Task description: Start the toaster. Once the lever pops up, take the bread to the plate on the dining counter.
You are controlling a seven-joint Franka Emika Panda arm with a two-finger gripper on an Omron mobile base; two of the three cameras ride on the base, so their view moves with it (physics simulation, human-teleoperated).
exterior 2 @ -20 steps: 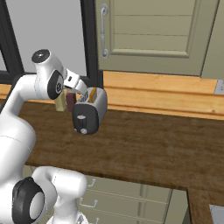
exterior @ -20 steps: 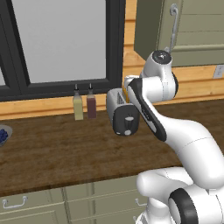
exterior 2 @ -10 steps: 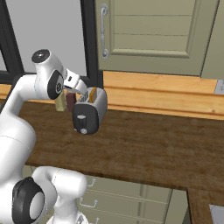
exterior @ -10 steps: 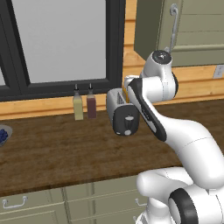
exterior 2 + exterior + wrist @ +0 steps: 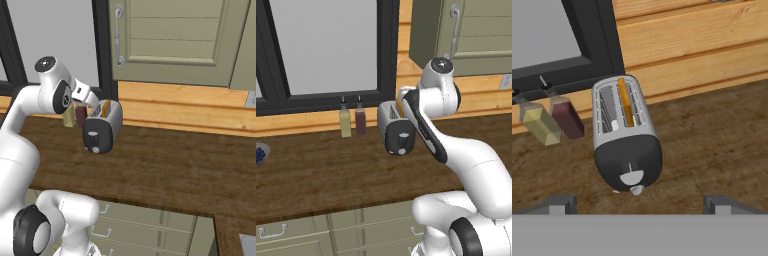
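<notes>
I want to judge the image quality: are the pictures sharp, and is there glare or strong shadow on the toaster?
Hand view: the toaster is sharp, with a soft sheen on its silver top and no harsh glare. Left base view: its black face is evenly lit. Right base view: only a faint shadow on the counter.

Two slim bottles, one yellowish (image 5: 345, 120) and one dark red (image 5: 360, 119), stand side by side under the window (image 5: 321, 45).

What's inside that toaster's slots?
A bread slice stands on edge in one slot of the toaster, just its top edge showing. The other slot looks empty; the rest of the slice is hidden inside.
</notes>
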